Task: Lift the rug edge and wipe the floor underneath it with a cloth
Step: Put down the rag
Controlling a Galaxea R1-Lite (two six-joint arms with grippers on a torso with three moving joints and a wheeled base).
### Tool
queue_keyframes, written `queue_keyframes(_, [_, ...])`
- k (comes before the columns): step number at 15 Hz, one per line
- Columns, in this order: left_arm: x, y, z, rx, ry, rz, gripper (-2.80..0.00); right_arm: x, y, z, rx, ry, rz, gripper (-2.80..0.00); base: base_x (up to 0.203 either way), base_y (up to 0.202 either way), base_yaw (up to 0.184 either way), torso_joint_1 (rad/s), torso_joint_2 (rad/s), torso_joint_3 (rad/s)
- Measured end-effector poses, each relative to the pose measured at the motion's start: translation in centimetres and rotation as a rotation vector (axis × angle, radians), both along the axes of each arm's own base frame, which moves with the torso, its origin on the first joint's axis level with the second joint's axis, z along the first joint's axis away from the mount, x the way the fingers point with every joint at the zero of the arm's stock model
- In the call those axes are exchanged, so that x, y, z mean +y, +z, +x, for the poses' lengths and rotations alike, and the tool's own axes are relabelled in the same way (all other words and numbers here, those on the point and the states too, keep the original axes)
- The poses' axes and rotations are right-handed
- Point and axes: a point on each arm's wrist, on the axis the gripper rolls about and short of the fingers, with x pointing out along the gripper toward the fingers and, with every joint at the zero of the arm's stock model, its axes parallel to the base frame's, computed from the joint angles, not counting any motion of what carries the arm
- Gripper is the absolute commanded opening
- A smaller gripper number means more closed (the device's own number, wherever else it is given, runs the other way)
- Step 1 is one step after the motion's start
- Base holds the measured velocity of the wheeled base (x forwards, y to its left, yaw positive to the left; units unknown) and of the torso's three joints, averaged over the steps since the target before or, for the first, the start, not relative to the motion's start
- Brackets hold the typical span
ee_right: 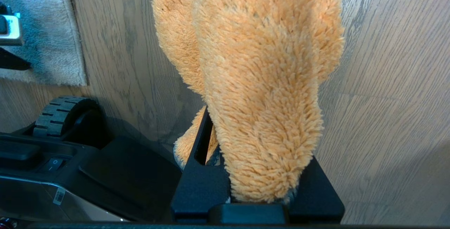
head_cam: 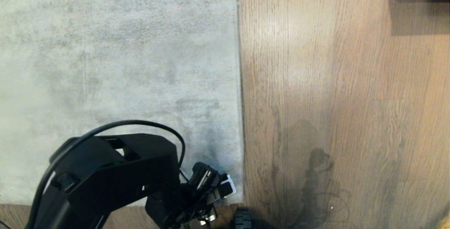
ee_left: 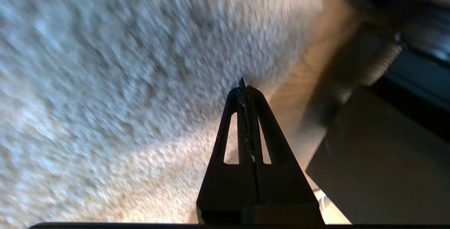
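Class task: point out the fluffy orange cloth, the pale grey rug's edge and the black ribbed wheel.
Fluffy orange cloth [ee_right: 260, 91], right wrist view, middle.
Pale grey rug's edge [head_cam: 240, 81], head view, border.
Black ribbed wheel [ee_right: 56, 114], right wrist view, tread.

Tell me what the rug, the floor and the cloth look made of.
The rug: short-pile textile, pale grey-beige, with a mottled sheen; the fibre type is unclear. The floor: wood or wood-look planks, with dark grain lines and a light gloss. The cloth: fluffy orange-tan fabric with long shaggy fibres, probably microfibre or fleece, held in the right gripper.
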Motion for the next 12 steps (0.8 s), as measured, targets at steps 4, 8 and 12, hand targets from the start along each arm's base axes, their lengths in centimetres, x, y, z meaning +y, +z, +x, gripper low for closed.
queue_keyframes(4, [-0.2,0.4,0.2,-0.038,-0.002,-0.032,-2.80,0.0,0.0,0.0,0.000,0.000,0.000,-2.80,0.000,0.000,0.000,0.000,0.00,0.000])
queue_keyframes(8, [0.1,1.8,-0.3,-0.050,-0.003,-0.053,-2.80,0.0,0.0,0.0,0.000,0.000,0.000,-2.80,0.000,0.000,0.000,0.000,0.00,0.000])
queue_keyframes(12, [1.3,4.9,-1.9,-0.075,-0.002,-0.080,-2.80,0.0,0.0,0.0,0.000,0.000,0.000,-2.80,0.000,0.000,0.000,0.000,0.00,0.000])
